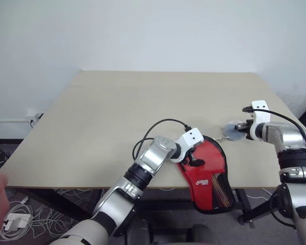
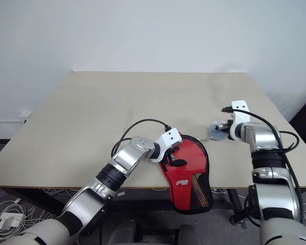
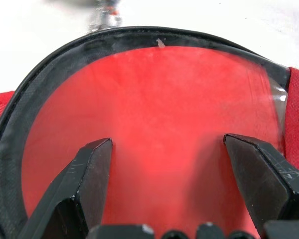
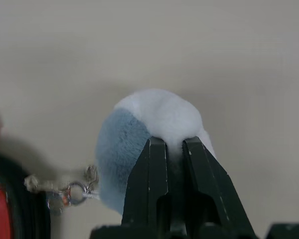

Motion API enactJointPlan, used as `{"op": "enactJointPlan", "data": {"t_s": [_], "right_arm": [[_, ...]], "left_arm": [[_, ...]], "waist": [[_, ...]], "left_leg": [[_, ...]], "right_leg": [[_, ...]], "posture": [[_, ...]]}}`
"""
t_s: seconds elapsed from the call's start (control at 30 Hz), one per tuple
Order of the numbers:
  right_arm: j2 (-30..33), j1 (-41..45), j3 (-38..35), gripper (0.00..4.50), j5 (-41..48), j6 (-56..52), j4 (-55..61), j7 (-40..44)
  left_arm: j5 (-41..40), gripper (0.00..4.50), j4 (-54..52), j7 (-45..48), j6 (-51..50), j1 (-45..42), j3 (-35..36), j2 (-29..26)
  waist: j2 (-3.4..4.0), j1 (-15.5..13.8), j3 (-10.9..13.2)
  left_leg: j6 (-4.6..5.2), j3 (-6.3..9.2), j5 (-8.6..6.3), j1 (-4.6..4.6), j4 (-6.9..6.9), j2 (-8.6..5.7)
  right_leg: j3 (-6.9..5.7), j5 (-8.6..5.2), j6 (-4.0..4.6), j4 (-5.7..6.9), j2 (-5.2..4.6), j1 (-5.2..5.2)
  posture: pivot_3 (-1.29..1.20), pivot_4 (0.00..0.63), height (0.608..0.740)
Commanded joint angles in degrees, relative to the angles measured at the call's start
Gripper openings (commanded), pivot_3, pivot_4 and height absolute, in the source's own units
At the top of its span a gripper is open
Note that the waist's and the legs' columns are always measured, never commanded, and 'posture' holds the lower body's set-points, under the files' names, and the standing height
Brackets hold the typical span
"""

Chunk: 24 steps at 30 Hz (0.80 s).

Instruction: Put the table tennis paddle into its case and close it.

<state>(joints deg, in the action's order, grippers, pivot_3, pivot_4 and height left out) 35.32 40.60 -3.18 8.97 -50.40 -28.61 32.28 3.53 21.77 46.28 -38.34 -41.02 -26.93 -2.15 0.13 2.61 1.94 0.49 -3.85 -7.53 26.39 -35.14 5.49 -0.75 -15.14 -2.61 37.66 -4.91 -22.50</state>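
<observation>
Pinching the small pale grey-blue fluffy wad (image 4: 139, 134), the right end effector (image 1: 243, 125) is clenched on it at right of the frame, a keyring and cord trailing back toward the paddle-shaped red-and-black fabric case (image 1: 209, 176). Case lies at lower centre, overhanging the beige tabletop (image 1: 117, 117) front edge. Left end effector (image 3: 167, 174) released, fingers (image 3: 82, 184) spread over the red face; can't tell whether that's the paddle inside. Risk: pulling the wad sideways drags the case off the edge, since the left isn't clamping it.

Red fabric case (image 1: 208, 168), fluffy grey-blue plush wad (image 4: 139, 134), matt beige table (image 1: 117, 112).
</observation>
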Motion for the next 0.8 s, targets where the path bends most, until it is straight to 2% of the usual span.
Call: {"op": "enactJointPlan", "data": {"t_s": [0.03, 0.23, 0.6, 0.8], "right_arm": [[4.3, -2.8, 0.6, 0.03, 0.7, -1.7, 8.0, 4.3], [11.7, -15.1, 3.6, 0.03, 4.6, -2.9, 25.6, 15.0], [17.5, -23.2, 6.0, 0.03, 10.4, -9.1, 49.5, 19.4], [22.9, -29.5, 4.5, 0.03, 9.7, -7.0, 52.5, 19.5]], "left_arm": [[0.9, 3.79, 3.0, -0.3, -2.6, 1.6, -1.5, -1.1], [0.8, 3.79, 3.2, -0.4, -2.4, 1.6, -1.3, -1.0], [0.7, 3.79, 2.9, -0.7, -2.3, 1.9, -1.2, -1.1], [0.7, 3.79, 2.7, -0.5, -2.2, 2.1, -1.4, -1.3]], "waist": [[0.01, 0.0, 0.0], [0.01, 0.0, 0.0], [-0.11, 0.0, 0.0], [-0.19, 0.0, 0.0]], "left_leg": [[0.00, 0.01, 0.00, -0.01, 0.00, 0.00], [0.02, 0.05, -0.04, 0.00, -0.03, -0.05], [0.03, 0.09, -0.05, -0.03, -0.06, -0.05], [0.05, 0.09, -0.08, -0.03, -0.06, -0.05]], "right_leg": [[0.00, -0.01, -0.01, 0.00, 0.00, 0.00], [-0.02, -0.09, -0.09, -0.03, -0.02, 0.05], [-0.02, -0.09, -0.09, -0.06, -0.04, 0.06], [-0.03, -0.09, -0.09, -0.13, -0.06, 0.08]], "posture": [[0.00, 0.000, 0.740], [0.00, 0.000, 0.740], [0.00, 0.000, 0.740], [0.00, 0.000, 0.740]]}}
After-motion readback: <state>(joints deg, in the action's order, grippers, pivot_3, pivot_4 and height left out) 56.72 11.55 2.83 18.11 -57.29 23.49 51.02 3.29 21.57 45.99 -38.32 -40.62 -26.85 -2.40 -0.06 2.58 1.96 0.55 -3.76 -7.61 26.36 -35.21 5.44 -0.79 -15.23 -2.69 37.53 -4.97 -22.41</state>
